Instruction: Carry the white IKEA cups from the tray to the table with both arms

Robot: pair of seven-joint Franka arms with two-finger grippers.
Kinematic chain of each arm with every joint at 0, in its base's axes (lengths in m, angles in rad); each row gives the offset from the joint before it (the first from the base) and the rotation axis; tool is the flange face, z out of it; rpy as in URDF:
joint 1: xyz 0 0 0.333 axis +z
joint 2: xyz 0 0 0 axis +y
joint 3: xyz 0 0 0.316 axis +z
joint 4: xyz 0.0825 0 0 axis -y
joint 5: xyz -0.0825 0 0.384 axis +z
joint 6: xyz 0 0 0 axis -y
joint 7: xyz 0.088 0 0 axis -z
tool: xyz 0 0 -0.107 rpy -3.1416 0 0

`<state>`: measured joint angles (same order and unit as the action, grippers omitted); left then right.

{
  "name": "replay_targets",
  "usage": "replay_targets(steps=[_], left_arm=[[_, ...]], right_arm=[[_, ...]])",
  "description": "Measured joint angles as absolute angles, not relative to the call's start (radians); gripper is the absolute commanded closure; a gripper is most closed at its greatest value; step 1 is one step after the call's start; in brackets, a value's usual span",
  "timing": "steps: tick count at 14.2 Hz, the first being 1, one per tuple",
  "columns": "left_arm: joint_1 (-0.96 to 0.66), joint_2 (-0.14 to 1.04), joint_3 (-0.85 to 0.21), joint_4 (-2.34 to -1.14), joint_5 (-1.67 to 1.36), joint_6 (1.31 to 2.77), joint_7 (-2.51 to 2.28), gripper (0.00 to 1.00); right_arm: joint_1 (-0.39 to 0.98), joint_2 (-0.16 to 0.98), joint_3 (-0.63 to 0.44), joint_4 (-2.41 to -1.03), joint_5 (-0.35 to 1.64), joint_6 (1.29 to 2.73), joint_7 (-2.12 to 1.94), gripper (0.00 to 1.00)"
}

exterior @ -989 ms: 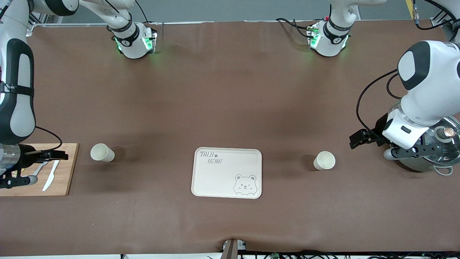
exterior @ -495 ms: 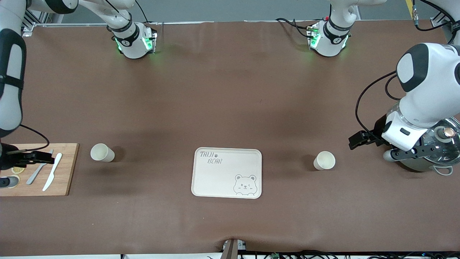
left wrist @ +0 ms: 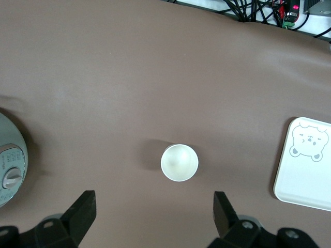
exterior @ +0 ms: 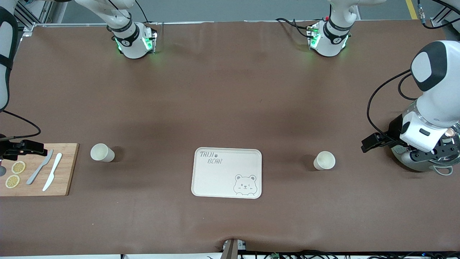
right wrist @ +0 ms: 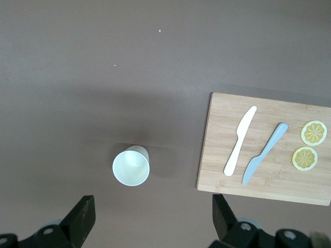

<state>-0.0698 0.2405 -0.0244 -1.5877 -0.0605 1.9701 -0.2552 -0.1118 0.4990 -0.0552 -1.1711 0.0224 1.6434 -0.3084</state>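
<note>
Two white IKEA cups stand upright on the brown table. One cup [exterior: 102,152] is toward the right arm's end, beside the cutting board; it also shows in the right wrist view [right wrist: 131,165]. The other cup [exterior: 324,160] is toward the left arm's end and also shows in the left wrist view [left wrist: 179,162]. The bear-printed tray [exterior: 215,180] lies between them. My right gripper [exterior: 25,148] is open and empty over the cutting board's edge, its jaws wide apart in its wrist view [right wrist: 152,219]. My left gripper [exterior: 372,141] is open and empty over the table beside the pot [left wrist: 153,214].
A wooden cutting board [exterior: 61,185] at the right arm's end carries a white knife [exterior: 52,172], a grey knife [exterior: 39,167] and two lemon slices [exterior: 18,167]. A silver pot with a glass lid [exterior: 424,163] stands at the left arm's end, partly under the left arm.
Both arms have swung outward toward their own ends of the table. The right arm's move uncovered the lemon slices. The cups and tray have not moved.
</note>
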Motion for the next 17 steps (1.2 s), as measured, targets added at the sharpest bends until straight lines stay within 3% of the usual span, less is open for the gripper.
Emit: replay_targets(steps=[11, 17], left_arm=[[-0.075, 0.241, -0.027, -1.541, -0.061, 1.968, -0.256, 0.00], [-0.072, 0.245, -0.026, -1.541, -0.061, 1.963, -0.256, 0.00]], right_arm=[[-0.086, 0.336, -0.049, -1.183, 0.023, 1.507, -0.151, 0.00], [-0.069, 0.224, -0.049, -1.296, 0.023, 1.502, -0.088, 0.00]])
